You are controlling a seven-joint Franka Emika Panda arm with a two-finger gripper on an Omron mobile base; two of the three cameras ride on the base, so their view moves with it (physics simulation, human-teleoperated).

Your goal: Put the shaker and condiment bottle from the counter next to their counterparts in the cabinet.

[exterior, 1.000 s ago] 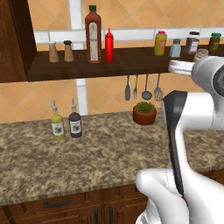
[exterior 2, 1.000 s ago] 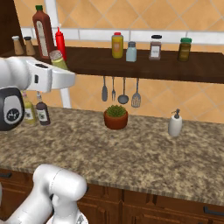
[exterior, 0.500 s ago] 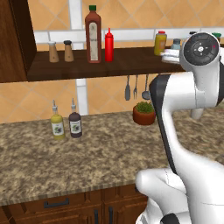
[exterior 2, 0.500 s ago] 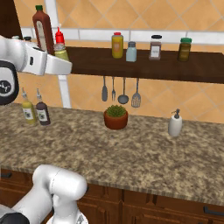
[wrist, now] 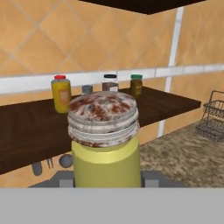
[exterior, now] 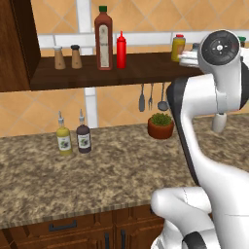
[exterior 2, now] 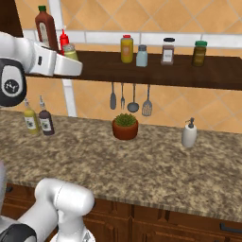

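hand view: the cabinet shelf stretches ahead of the hand, and the shaker sits right in front, pinched between the gripper's well-parted jaws, level with the shelf. the red bottle already stands on it. swinging in too low could knock the shaker on the shelf edge and slip it loose.

Arm raised high — end effector clamped on the shaker, level.
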